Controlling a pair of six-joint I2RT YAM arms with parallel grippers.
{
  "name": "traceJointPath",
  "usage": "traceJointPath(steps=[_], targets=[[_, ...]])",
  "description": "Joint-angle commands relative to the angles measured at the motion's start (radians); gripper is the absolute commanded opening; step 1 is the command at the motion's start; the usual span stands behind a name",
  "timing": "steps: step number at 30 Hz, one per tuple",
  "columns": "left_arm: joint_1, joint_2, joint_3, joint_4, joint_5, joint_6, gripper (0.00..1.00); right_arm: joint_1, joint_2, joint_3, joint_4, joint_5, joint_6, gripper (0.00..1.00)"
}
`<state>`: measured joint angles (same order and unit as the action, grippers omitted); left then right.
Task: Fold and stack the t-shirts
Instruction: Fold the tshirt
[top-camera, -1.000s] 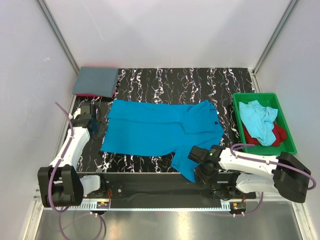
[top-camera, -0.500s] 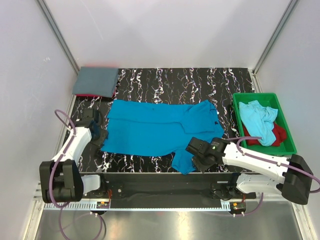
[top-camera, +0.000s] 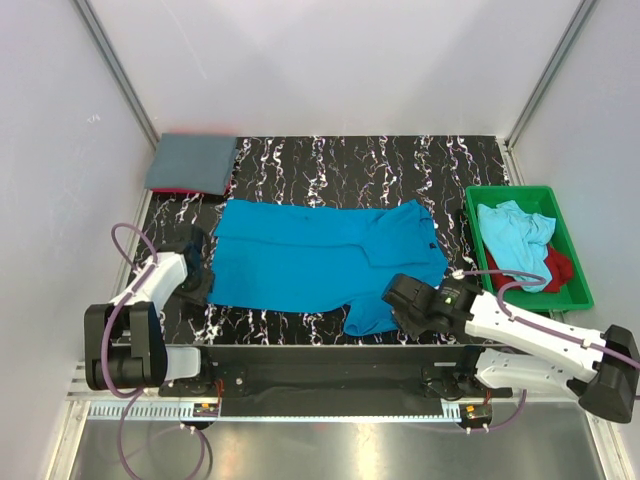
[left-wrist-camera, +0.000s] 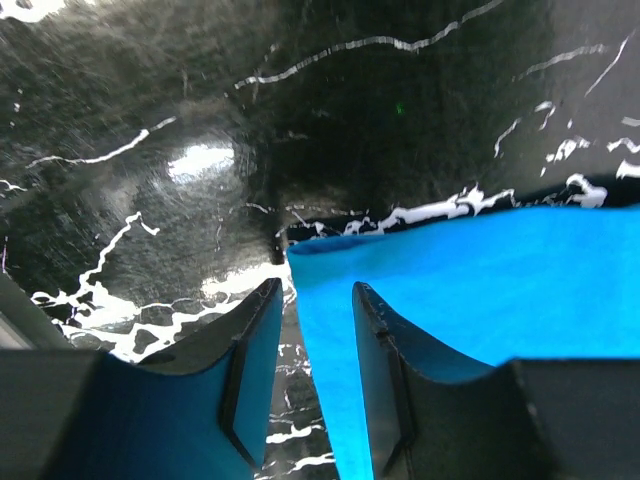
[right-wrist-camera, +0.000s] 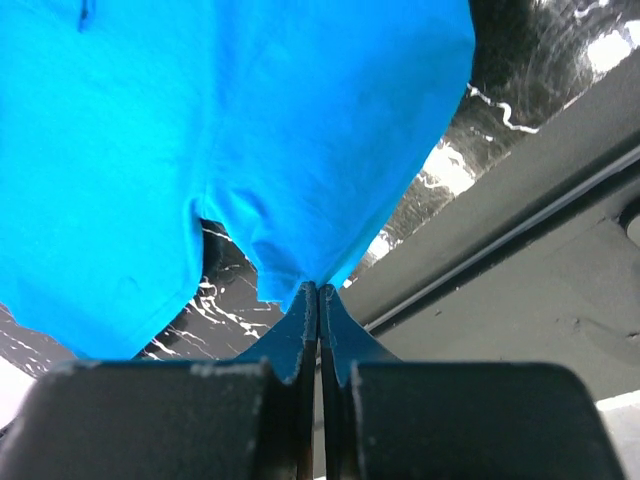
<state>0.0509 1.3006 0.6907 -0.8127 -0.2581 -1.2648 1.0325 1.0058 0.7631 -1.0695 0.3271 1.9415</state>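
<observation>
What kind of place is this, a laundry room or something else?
Most likely a robotics lab test cell, not a home: plain white panel walls enclose a black white-veined tabletop, with a bright turquoise cloth t-shirt spread out and a green plastic tray of crumpled shirts.

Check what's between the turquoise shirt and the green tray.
Only a narrow strip of bare black marbled tabletop; the turquoise shirt and green tray lie apart. The top view shows it.
</observation>
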Motion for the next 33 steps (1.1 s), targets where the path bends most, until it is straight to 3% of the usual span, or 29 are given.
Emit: traceJointPath(steps=[1,10,11,14,19,26,33], targets=[[-0.008,0.008,0.000,0.014,-0.066,-0.045,0.39,0.006,-0.025,0.019,-0.052,0.098,-0.001,0.00],[-0.036,0.026,-0.037,0.040,-0.069,-0.094,0.34,0.008,-0.076,0.013,-0.081,0.133,0.034,0.00],[-0.037,0.026,-0.040,0.041,-0.070,-0.096,0.32,0.006,-0.081,0.013,-0.086,0.135,0.036,0.00],[-0.042,0.006,-0.042,0.041,-0.073,-0.105,0.02,0.006,-0.079,0.022,-0.101,0.162,0.045,0.00],[-0.043,-0.020,0.028,0.041,-0.085,-0.097,0.00,0.005,-0.061,0.077,-0.130,0.321,-0.012,0.00],[-0.043,0.083,0.161,0.040,-0.081,-0.087,0.00,-0.003,0.014,0.201,-0.092,0.547,-0.261,0.00],[-0.045,0.183,0.277,0.038,-0.067,-0.084,0.00,-0.045,0.021,0.255,0.107,0.667,-0.730,0.00]])
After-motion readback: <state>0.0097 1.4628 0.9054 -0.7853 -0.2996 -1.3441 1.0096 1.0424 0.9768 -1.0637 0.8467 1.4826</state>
